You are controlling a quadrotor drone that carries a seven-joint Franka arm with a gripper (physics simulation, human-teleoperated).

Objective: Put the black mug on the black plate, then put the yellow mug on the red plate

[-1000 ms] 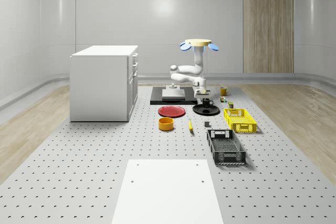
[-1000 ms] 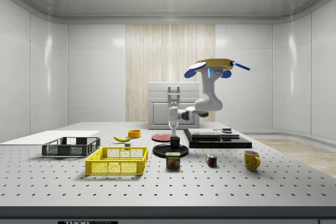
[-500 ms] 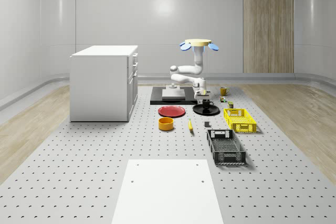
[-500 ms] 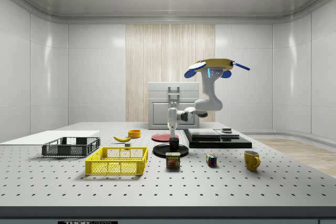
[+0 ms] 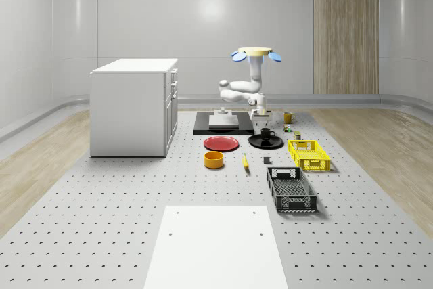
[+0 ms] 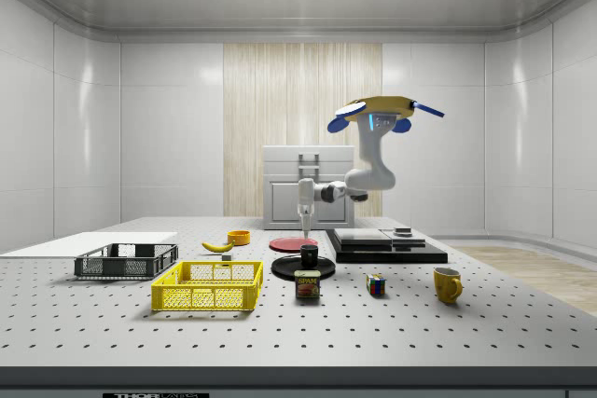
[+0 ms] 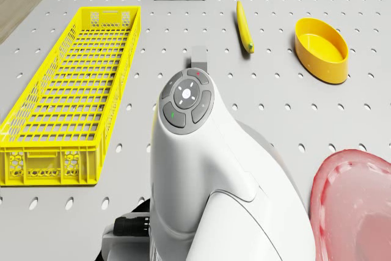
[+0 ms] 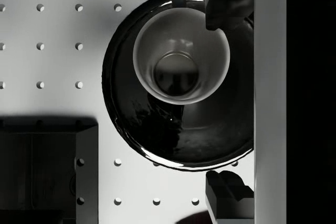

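Now the jaws stand open and lifted above the black mug, which sits on the black plate; earlier they were down around it.

On my perforated grey table I see a long yellow mesh crate, a dark grey mesh crate, a banana beside a round yellow bowl, and a white drawer cabinet.
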